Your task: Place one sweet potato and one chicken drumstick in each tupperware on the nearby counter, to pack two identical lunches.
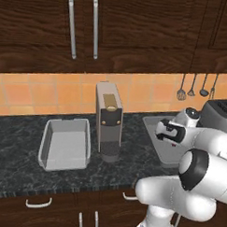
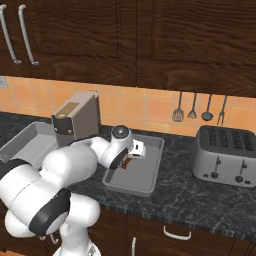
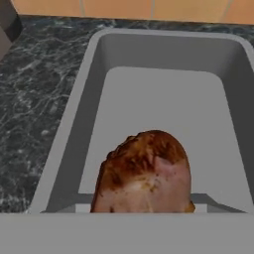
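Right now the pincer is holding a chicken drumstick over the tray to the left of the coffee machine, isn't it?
Not quite. The pincer does hold the chicken drumstick, but over the tray to the right of the coffee machine, the one nearer the toaster. The right base view shows this. The left tray sits apart.

Dark wood cabinets (image 1: 114,26) with long silver handles (image 1: 72,27) hang above an orange tiled wall (image 1: 51,91). On this wall four dark utensils (image 2: 192,107) hang in a row. A silver toaster (image 2: 223,156) stands below them. A tall grey coffee machine (image 1: 108,120) stands against the tiles. Drawers (image 1: 36,203) below have curved handles.
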Available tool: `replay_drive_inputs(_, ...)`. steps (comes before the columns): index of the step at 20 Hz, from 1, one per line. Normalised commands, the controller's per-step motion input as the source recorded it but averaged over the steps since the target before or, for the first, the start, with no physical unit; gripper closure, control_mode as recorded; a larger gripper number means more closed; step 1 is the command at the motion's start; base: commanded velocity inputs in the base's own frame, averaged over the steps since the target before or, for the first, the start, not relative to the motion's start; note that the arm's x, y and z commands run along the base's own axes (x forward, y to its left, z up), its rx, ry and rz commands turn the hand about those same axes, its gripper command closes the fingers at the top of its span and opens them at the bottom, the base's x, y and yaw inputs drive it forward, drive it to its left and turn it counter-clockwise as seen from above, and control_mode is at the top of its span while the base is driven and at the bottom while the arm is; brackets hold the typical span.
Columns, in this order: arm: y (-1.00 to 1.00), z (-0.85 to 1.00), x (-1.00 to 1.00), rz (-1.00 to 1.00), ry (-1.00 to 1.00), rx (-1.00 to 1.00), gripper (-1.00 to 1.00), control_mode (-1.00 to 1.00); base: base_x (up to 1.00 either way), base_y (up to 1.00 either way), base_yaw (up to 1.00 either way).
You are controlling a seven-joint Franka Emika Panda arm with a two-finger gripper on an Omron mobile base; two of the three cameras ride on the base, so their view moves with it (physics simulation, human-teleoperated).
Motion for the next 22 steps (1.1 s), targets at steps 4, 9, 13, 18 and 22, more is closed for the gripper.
replay_drive_inputs(4, -0.15, -0.34, 0.28, 0.07, 0.00, 0.00, 1.00, -1.00, 0.00, 0.00, 0.00)
replay_drive_inputs(9, -0.05, -0.31, 0.31, 0.08, 0.00, 0.00, 1.00, -1.00, 0.00, 0.00, 0.00)
replay_drive_inputs(13, 0.00, -0.19, 0.19, 0.05, 0.00, 0.00, -1.00, -1.00, 0.00, 0.00, 0.00)
replay_drive_inputs(18, 0.00, 0.33, -0.01, 0.00, 0.00, 0.00, -1.00, -1.00, 0.00, 0.00, 0.00)
replay_drive_inputs(22, 0.00, 0.70, -0.19, 0.00, 0.00, 0.00, -1.00, -1.00, 0.00, 0.00, 0.00)
